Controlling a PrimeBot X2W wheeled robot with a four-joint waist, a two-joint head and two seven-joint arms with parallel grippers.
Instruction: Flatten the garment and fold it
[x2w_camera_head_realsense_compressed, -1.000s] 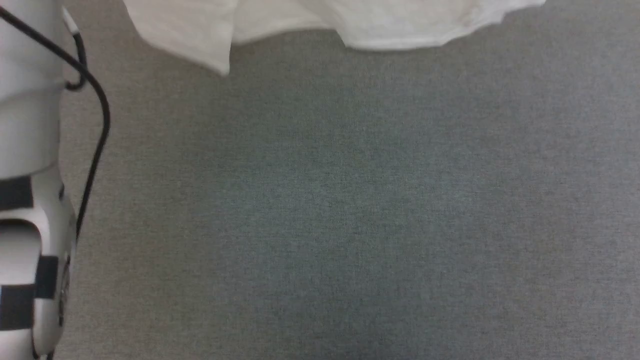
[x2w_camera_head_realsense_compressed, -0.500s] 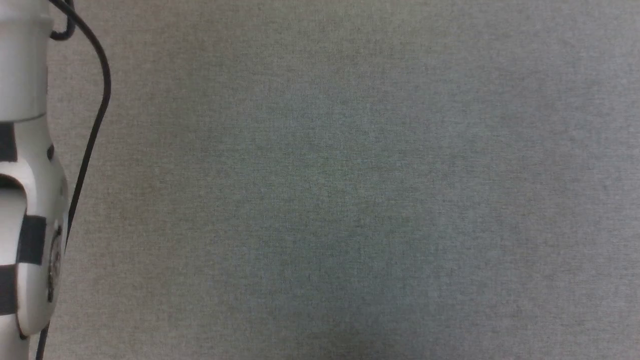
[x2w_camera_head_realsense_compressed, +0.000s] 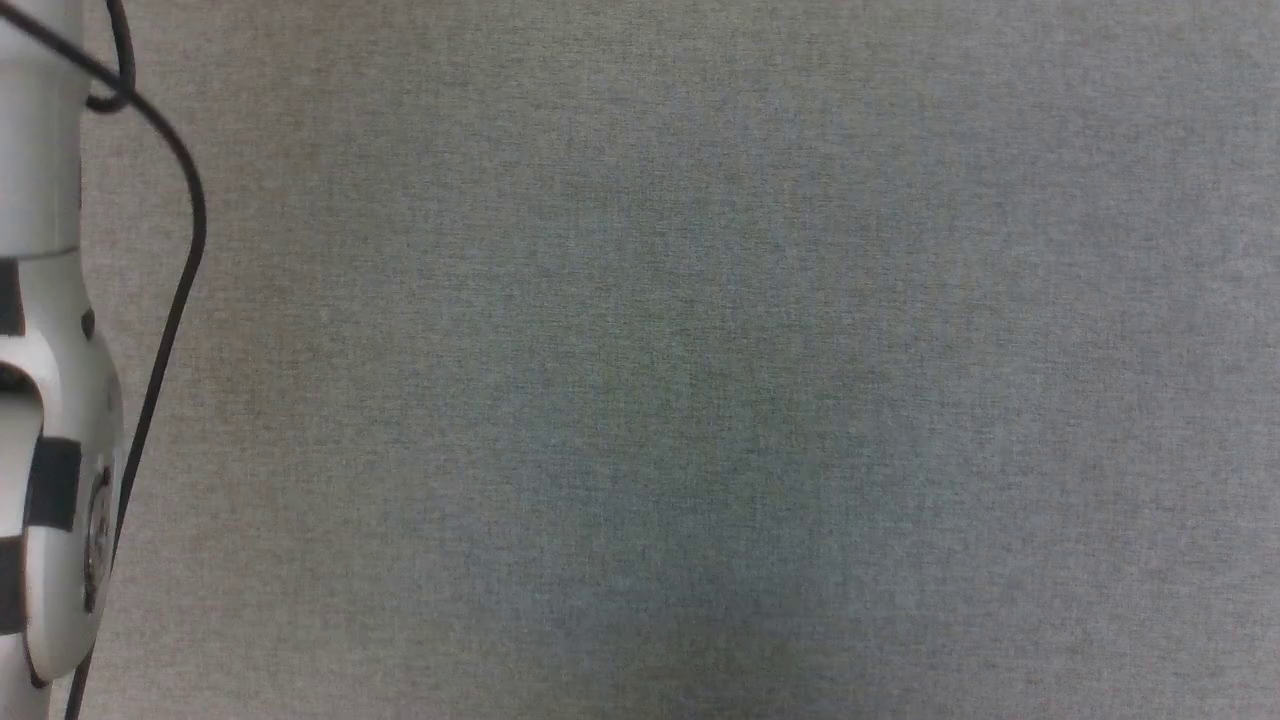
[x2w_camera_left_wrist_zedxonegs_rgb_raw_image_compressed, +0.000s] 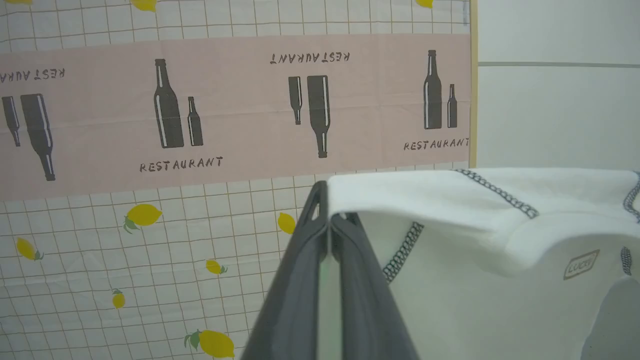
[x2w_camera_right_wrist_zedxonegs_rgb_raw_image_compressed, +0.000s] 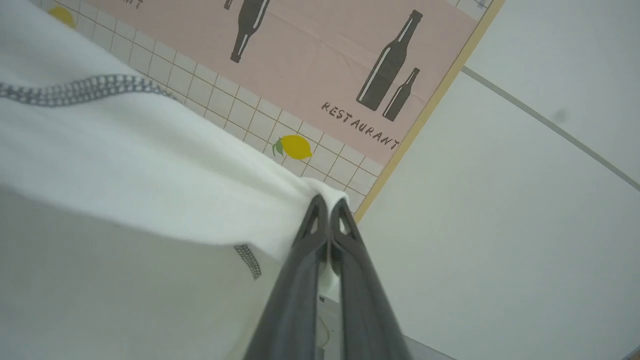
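Both pincers, the left gripper (x2w_camera_left_wrist_zedxonegs_rgb_raw_image_compressed: 328, 215) and the right gripper (x2w_camera_right_wrist_zedxonegs_rgb_raw_image_compressed: 327, 207), are clamped on the garment (x2w_camera_left_wrist_zedxonegs_rgb_raw_image_compressed: 475, 200), hung before the lemon-print cloth (x2w_camera_left_wrist_zedxonegs_rgb_raw_image_compressed: 200, 100); mid-flattening, I judge, next needing an even, taut lowering.

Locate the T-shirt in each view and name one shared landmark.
Head view: grey surface with a pale forearm at left.
Left wrist view: T-shirt right of centre, pinched by the left gripper.
Right wrist view: T-shirt at left, pinched by the right gripper.
Shared: pink RESTAURANT bottle cloth.
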